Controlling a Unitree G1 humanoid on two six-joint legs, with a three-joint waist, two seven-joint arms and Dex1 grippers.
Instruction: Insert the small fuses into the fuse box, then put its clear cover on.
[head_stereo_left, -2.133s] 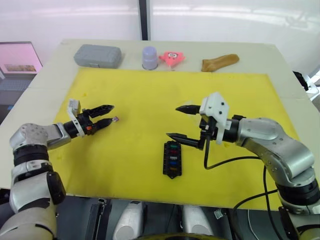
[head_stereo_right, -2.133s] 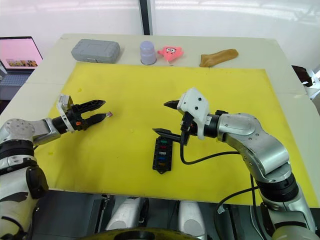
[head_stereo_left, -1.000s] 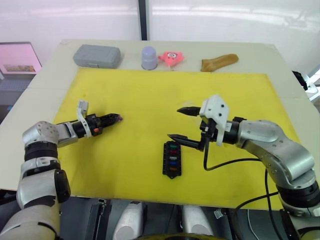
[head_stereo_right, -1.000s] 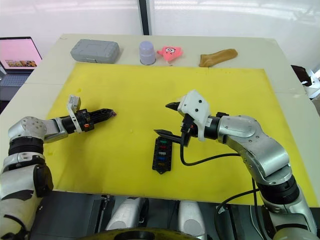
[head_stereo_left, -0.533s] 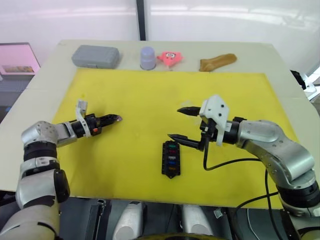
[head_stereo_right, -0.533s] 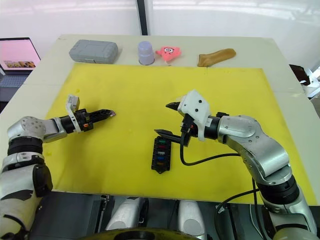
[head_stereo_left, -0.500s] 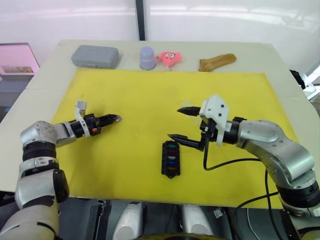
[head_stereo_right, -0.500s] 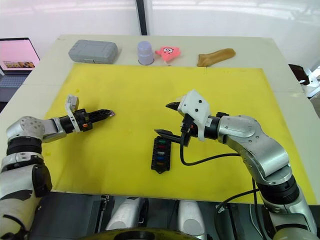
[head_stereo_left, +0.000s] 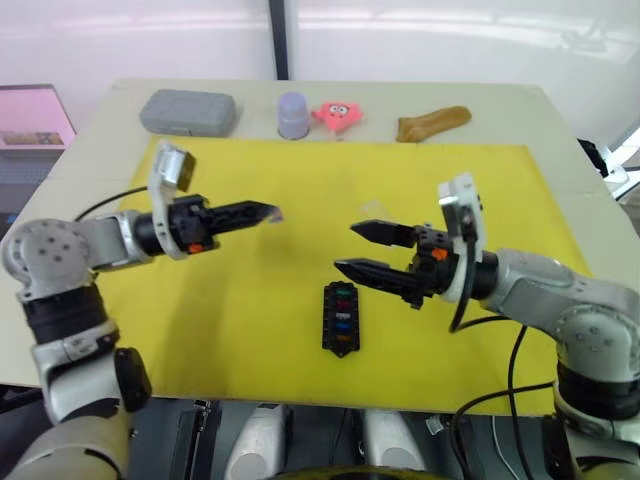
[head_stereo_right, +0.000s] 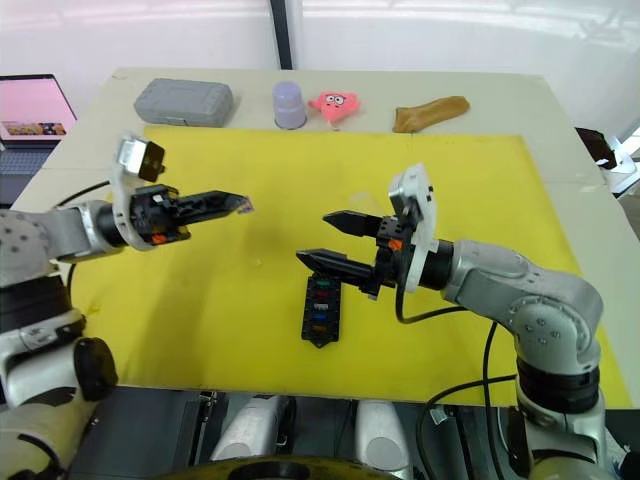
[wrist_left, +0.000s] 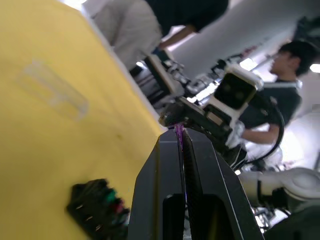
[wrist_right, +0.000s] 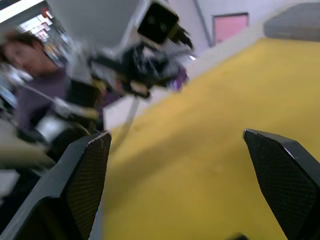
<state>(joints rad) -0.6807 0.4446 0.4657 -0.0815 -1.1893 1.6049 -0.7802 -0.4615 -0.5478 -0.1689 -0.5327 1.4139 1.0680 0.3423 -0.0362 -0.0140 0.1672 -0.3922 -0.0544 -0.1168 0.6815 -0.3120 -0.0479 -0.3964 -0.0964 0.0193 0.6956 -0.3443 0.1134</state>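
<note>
1. Fingertips of my left gripper are pressed together on a tiny purple fuse, held above the yellow mat, left of and farther out than the fuse box.
2. My right gripper is spread wide with nothing between its fingers, hovering just beyond the far end of the fuse box.
3. The fuse box sits near the front edge of the mat, between my arms, with several coloured fuses already seated in its slots.
4. The clear cover lies flat on the mat, faint and well apart from the box.
5. I judge the fuse very light, stiff and slick; I have it only at the very tips, so it could twist or pop out when pushed into a slot.
6. The cover looks thin, rigid and slippery; I would take it across its long edges.
7. At the far side of the table stand a grey case, a lilac cup, a pink toy and a brown piece.
</note>
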